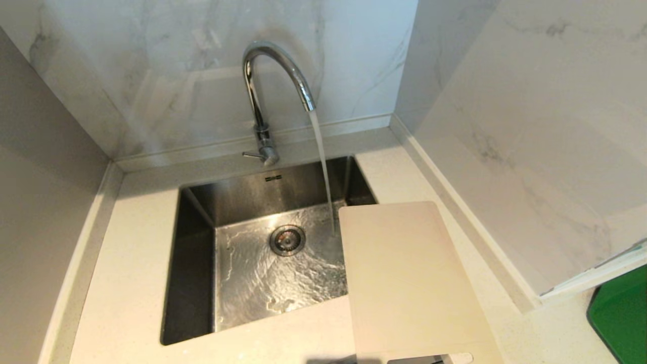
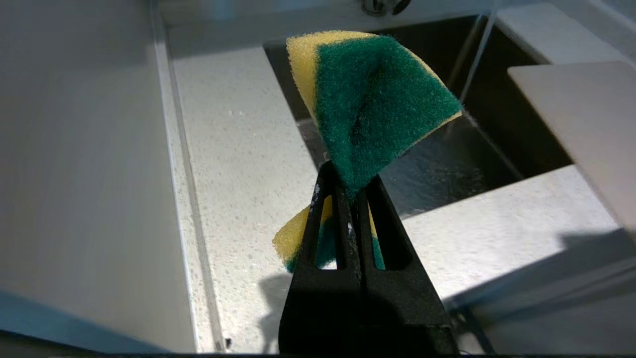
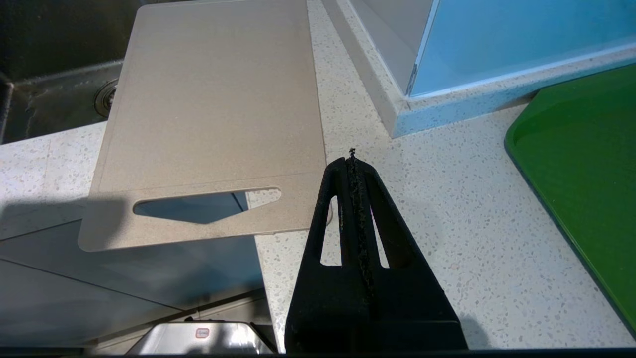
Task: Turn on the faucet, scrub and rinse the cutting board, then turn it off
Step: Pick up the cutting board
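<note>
Each tool (image 3: 352,159) is matte black, with two tapering, slotted triangular fingers (image 2: 325,223).

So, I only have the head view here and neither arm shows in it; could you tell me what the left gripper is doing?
Observer: The left gripper is shut on a sponge, hanging above the counter beside the sink.
Operator: Thanks. And the right gripper?
Observer: The right gripper is shut with nothing in it, beside the board near the handle end.
Operator: Does the board lie wholly on the counter?
Observer: No, its slotted end juts past the counter's front edge.
</note>
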You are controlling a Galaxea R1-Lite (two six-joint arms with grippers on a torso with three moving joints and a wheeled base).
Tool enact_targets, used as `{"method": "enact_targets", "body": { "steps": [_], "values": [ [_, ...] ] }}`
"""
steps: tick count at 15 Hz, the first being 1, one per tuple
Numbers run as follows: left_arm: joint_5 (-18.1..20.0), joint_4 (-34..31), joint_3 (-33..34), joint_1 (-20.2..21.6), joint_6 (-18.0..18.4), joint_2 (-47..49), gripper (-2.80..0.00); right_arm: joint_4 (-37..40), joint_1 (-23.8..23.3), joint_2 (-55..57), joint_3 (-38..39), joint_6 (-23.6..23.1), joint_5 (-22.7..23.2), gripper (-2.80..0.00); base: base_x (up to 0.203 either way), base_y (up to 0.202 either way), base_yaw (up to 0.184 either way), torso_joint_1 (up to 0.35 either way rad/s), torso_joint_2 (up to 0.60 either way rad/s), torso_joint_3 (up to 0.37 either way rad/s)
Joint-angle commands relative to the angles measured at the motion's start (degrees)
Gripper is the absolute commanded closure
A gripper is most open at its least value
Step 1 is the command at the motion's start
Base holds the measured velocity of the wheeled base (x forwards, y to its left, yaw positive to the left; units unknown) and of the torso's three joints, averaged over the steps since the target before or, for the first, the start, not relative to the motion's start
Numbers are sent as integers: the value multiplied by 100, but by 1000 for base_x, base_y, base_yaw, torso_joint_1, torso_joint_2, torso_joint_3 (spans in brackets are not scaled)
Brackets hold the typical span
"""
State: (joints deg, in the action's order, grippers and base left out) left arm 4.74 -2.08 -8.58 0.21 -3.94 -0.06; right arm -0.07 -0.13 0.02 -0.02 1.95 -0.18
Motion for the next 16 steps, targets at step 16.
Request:
{"method": "enact_targets", "body": {
  "steps": [16],
  "values": [
    [-523,284,849,-3,151,3,0,-10,-4,-2,2,-1,1,0,0,0,0,0,0,0]
  ]
}}
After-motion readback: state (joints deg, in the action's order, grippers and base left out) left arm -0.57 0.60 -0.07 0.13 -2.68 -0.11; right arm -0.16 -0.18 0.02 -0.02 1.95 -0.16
